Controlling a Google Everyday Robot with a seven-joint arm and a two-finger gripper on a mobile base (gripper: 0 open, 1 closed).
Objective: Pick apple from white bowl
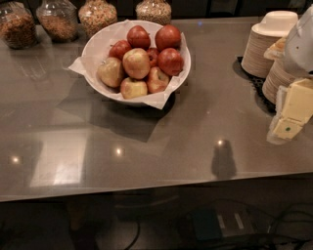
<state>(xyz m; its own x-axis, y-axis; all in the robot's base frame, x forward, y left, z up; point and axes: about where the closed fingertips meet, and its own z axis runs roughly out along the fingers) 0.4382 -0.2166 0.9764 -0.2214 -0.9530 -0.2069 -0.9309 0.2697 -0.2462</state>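
Observation:
The white bowl (98, 46) stands at the back left of the grey counter, lined with crinkled white paper whose corners stick out. It holds several apples. The apple (136, 63), pale yellow with pinkish-red blush, lies on top near the middle of the pile. A duller yellow-tan apple (110, 72) lies to its left, and dark-red apples (168, 36) lie behind and to the right. My gripper (291, 114) is at the right edge of the view, far to the right of the bowl and above the counter, with nothing seen in it.
Stacks of beige disposable bowls (266, 41) stand on a black mat at the back right, just behind my arm. Several glass jars (98, 14) of grains line the back edge. The counter's front edge (146, 193) runs below, with cables on the floor.

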